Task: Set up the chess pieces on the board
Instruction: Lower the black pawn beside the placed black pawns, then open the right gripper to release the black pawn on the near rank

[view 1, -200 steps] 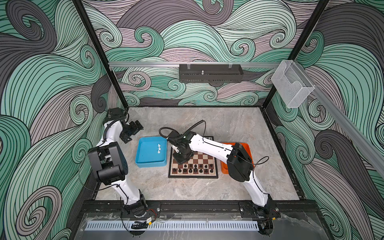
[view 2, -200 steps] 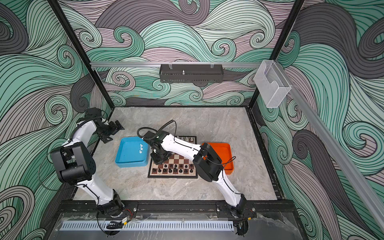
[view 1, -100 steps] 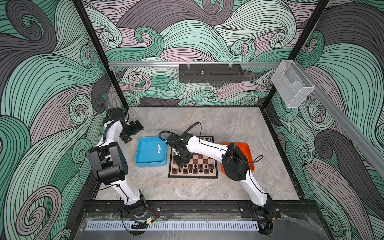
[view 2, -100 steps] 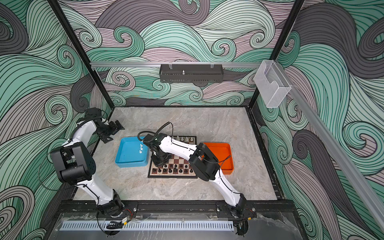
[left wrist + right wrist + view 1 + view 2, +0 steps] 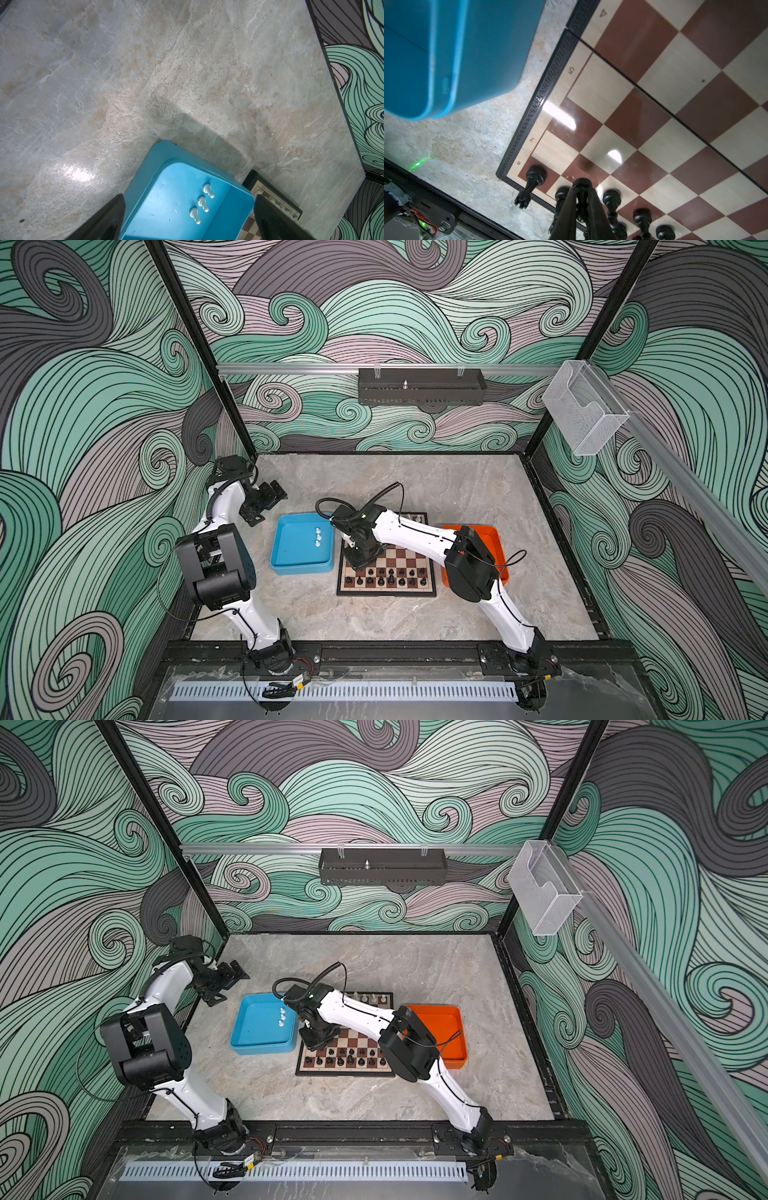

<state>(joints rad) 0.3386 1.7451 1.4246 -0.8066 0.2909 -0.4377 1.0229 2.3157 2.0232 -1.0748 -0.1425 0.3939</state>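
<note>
The right jaws held their black piece (image 5: 582, 186) over the board (image 5: 409, 561).

Left arm (image 5: 226, 506) and right arm (image 5: 409, 533): smooth white tubular links joined by boxy black joint housings (image 5: 216, 568), each mounted on a black base (image 5: 270, 653). Thin black cables (image 5: 424, 529) run along the white links. A ribbed black hose (image 5: 388, 491) leaves the right wrist beside a small green light (image 5: 364, 515). The fingers (image 5: 568, 207) are flat, tapering and matte black.
</note>
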